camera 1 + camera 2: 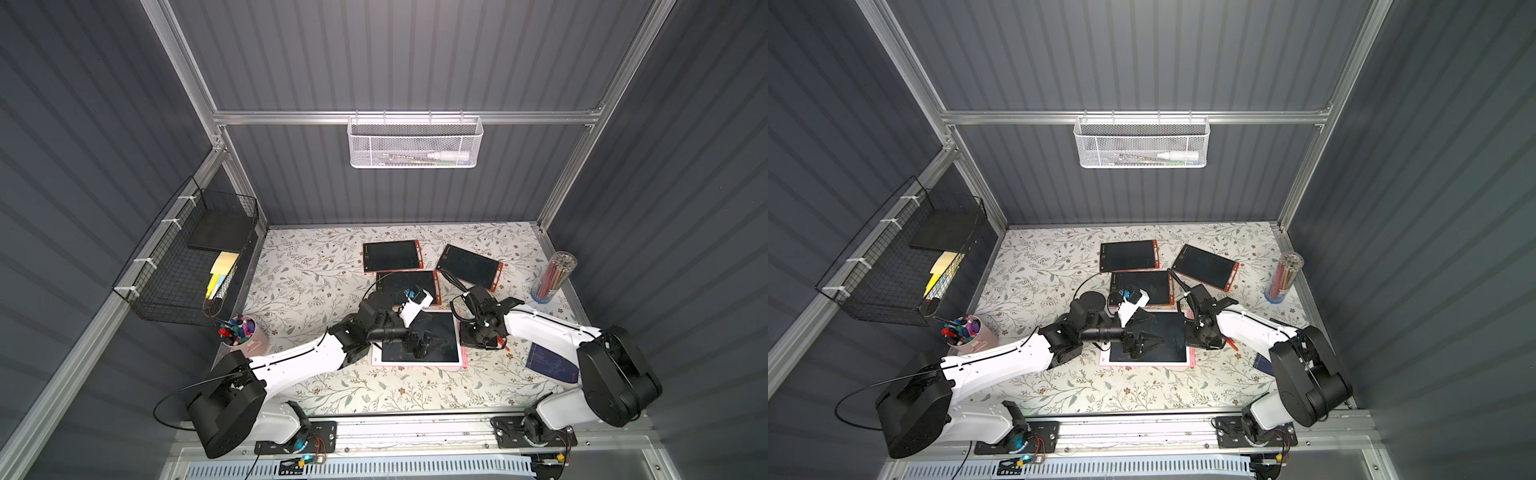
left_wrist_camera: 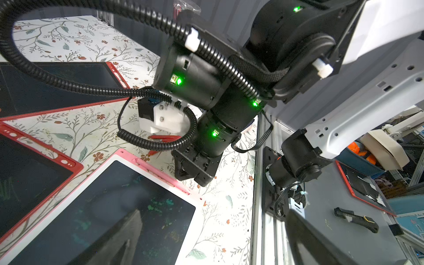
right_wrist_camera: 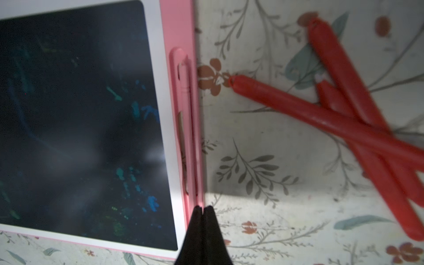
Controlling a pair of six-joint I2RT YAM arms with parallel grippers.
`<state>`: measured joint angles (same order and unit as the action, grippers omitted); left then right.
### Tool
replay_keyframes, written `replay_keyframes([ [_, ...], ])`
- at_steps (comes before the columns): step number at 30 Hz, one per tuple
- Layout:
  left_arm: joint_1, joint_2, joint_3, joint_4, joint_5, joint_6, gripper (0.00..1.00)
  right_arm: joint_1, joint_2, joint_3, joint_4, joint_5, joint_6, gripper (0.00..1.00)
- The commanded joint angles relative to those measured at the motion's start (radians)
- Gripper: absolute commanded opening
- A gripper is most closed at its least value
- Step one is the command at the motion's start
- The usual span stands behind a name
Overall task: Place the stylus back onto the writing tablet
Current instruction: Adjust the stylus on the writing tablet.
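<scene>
Reaching from the near left corner of the table (image 1: 316,270), the left arm (image 1: 299,361) extends its forearm low and inward, wrist level. The left gripper (image 1: 1158,328) hangs above the screen of the pink writing tablet (image 1: 446,332), jaws spread wide, holding nothing. The right arm (image 1: 540,328) comes from the near right corner, wrist bent downward at the tablet's right edge. In the right wrist view the right gripper (image 3: 203,208) is clenched on nothing, tips pressed together at one end of the tablet's side slot. The pink stylus (image 3: 186,101) lies along that slot; whether the tips touch it cannot be determined. Three red styluses (image 3: 298,110) lie crossed on the table just beside that edge. In both top views the right wrist hides its own fingertips, and the left arm covers the tablet's left margin. Farther back lie three red-framed tablets (image 1: 390,255); the nearest is partly covered by the left wrist camera. The contents of the white mesh basket (image 1: 413,143) on the back wall are hard to make out.
</scene>
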<state>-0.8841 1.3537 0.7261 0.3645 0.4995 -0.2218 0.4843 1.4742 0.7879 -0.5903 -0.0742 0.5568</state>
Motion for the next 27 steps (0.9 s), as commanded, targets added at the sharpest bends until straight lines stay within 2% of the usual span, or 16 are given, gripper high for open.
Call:
replay_keyframes([
  [1, -0.007, 0.011, -0.010, 0.024, 0.018, 0.004, 0.99, -0.001, 0.016, -0.003, 0.024, -0.016, 0.004, 0.01],
  [18, -0.006, 0.016, -0.009, 0.022, 0.010, 0.002, 0.99, 0.000, 0.048, -0.007, 0.047, 0.002, 0.015, 0.00],
  [25, -0.007, 0.018, -0.010, 0.022, 0.010, 0.002, 0.99, 0.002, -0.006, 0.006, -0.012, -0.016, 0.009, 0.00],
  [27, -0.005, 0.018, -0.009, 0.022, 0.010, 0.002, 0.99, 0.011, -0.034, -0.006, -0.021, -0.017, 0.015, 0.04],
])
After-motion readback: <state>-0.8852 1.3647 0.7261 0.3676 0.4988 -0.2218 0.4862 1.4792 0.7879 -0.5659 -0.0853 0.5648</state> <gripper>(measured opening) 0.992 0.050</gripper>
